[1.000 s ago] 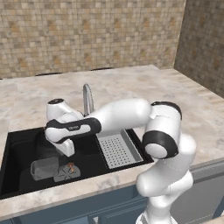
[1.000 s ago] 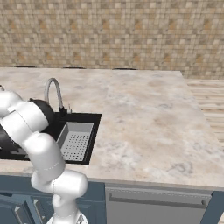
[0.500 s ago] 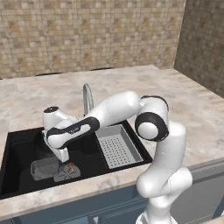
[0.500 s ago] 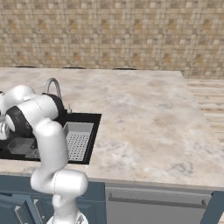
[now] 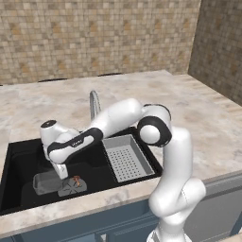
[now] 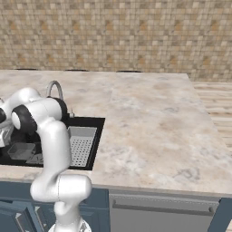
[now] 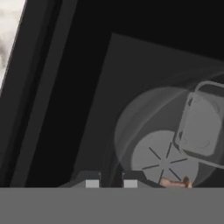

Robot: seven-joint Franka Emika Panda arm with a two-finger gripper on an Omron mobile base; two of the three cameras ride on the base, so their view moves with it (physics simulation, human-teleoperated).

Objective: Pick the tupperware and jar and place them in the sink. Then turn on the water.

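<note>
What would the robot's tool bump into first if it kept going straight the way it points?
Probably the jar. The tool points down into the sink, and the jar's faint round wall sits right in front of its tips, with the round drain below. Depth is hard to judge.

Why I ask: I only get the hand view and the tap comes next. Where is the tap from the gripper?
Observer: The curved silver tap stands at the sink's back rim, beyond the gripper and a little toward the arm's side in the left base view.
Operator: Is water running?
Observer: No stream shows under the spout.
Operator: Anything beside me I could hit?
Observer: A grey perforated tray sits in the sink's right part, apart from the gripper.
</note>
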